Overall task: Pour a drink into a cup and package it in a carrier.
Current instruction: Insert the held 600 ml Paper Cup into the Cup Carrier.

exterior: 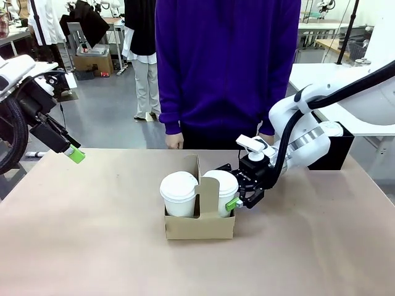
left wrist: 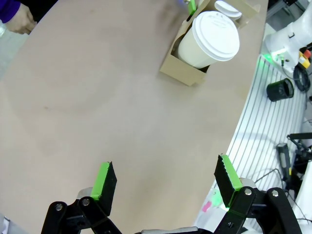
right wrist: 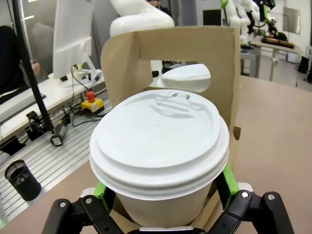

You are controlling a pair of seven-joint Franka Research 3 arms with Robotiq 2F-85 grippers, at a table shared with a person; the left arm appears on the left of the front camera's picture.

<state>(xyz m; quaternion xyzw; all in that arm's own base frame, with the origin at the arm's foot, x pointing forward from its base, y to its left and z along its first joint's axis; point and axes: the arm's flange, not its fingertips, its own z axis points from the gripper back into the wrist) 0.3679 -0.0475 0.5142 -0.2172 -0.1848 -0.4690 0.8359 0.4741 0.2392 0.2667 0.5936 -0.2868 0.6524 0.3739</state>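
Right arm (exterior: 308,132) comes in from the right edge of the front view, elbow high, forearm angled down-left toward frame centre; right gripper (exterior: 242,198) sits low beside the carrier (exterior: 199,225), one green pad visible at the carrier's right edge; in the right wrist view the lidded cup (right wrist: 160,146) stands between the fingers (right wrist: 225,176), pads flanking the cup wall just under the lid rim; jaws spread wide, whether the pads touch the cup I cannot tell.

Carrier at centre of the front view on the tan table (exterior: 92,234); two white lidded cups in it, one each side of the upright handle (exterior: 207,191); the second cup (exterior: 179,192) sits in the right well.

Left arm (exterior: 18,117) at the upper-left edge of the front view, raised off the table, left gripper (exterior: 73,153) pointing down-right, well apart from the carrier; in the left wrist view both green pads (left wrist: 103,180) stand wide apart at the bottom of the frame, released, nothing between them, bare table below; carrier and cups in the upper right of that frame.

Person in a purple top (exterior: 228,61) stands at the far side, top centre; one hand (exterior: 174,141) hangs at the table's far edge.
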